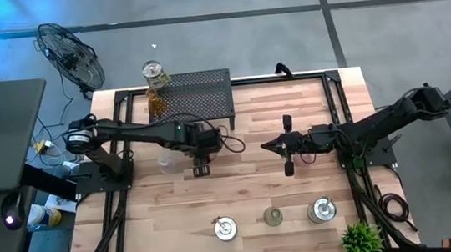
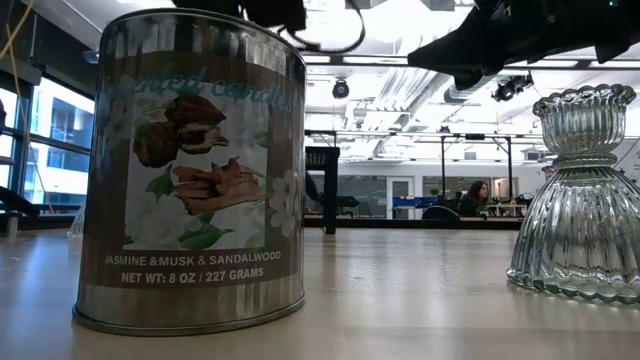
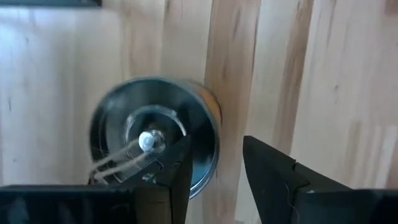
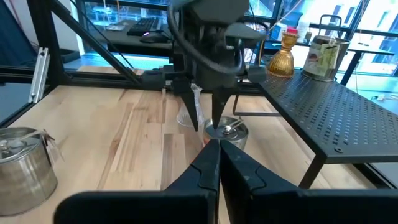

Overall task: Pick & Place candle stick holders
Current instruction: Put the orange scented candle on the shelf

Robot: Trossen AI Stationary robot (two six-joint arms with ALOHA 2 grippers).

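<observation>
A silver tin holder point(image 3: 155, 130) with a wick stands on the table under my left gripper point(image 3: 217, 180), and also shows in the right wrist view point(image 4: 229, 133). My left gripper point(image 1: 201, 169) points down and is open. One finger is over the tin's inside and the other is outside its rim. A clear glass holder point(image 1: 166, 159) stands just beside it. My right gripper point(image 1: 271, 146) is shut and empty, level above mid-table, pointing at the tin. A silver tin point(image 1: 152, 71) and an amber holder point(image 1: 154, 100) stand on the black rack point(image 1: 197, 95).
Near the front edge stand a silver tin point(image 1: 223, 227), an olive ribbed glass holder point(image 1: 274, 216) and another silver tin point(image 1: 322, 210). A green plant point(image 1: 361, 237) is at the front right corner. A fan point(image 1: 71, 54) stands beyond the table's far left.
</observation>
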